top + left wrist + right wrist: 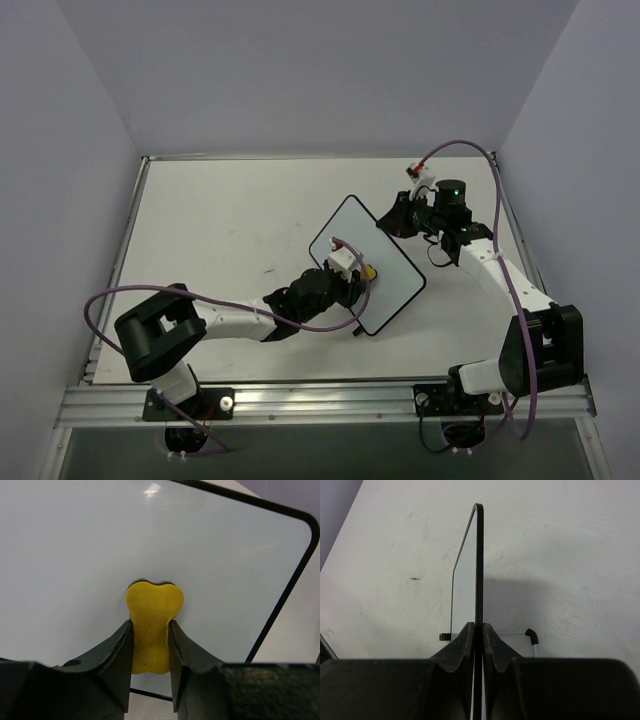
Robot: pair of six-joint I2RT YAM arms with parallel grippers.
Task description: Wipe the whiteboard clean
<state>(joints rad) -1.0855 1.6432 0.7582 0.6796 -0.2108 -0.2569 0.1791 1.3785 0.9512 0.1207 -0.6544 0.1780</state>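
From above, the whiteboard sits right of the worktop's middle, its face turned up toward the arms and its long axis running diagonally from far-left to near-right. The left end effector reaches in from the near-left and is closed on a small yellow eraser that rests on the board near its centre. The right end effector is at the board's far-right long edge. In the left wrist view the fingers are shut on the eraser's narrow waist, with its far lobe against the white face. The board spreads ahead and to both sides, its black frame curving round at the right, and I see no writing on the part in view. In the right wrist view the board is edge-on, a thin black line straight ahead, clamped between the closed fingers. A small black foot juts out beside them, and bare worktop lies beyond. The left arm is the nearer for wiping. I judge nothing blocks a stroke along the long axis except the right fingers at that edge.
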